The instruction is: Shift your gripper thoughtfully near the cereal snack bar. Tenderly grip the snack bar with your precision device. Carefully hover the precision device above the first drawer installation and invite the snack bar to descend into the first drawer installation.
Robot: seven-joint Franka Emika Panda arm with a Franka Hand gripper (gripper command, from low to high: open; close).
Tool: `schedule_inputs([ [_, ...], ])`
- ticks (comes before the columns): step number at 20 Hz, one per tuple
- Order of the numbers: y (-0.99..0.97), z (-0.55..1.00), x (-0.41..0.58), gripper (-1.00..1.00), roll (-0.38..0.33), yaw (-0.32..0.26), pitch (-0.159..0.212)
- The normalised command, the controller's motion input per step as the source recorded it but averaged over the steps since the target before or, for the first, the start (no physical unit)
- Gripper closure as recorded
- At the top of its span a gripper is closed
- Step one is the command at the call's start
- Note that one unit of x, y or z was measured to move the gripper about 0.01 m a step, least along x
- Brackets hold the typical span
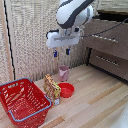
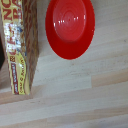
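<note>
On the pale wooden table (image 1: pixel 95 100) you have the cereal snack bar (image 1: pixel 51 87) standing upright, close to the red bowl (image 1: pixel 66 90) on the exterior view's right and just beside the red basket (image 1: pixel 22 102) on its left. Your gripper (image 1: pixel 61 52) hangs well above them, empty, its dark blue fingers (image 1: pixel 55 53) spread apart. Behind the bar stands a pink cup (image 1: pixel 63 73). Up at the exterior view's right sits the first drawer installation (image 1: pixel 107 41).
</note>
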Motion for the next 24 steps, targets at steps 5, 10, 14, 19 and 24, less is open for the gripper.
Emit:
schedule_inputs([
  [5,0.55,-0.31,-0.080,-1.00,-0.114,0.044,0.000],
  [10,0.53,-0.39,-0.051,-1.00,-0.131,0.044,0.000],
  [14,0.41,-0.39,-0.010,-1.00,-0.109,0.040,0.000],
  [19,0.25,-0.48,0.023,-1.00,-0.083,0.035,0.000],
  [24,0.05,-0.50,0.000,-1.00,-0.021,0.048,-0.003],
])
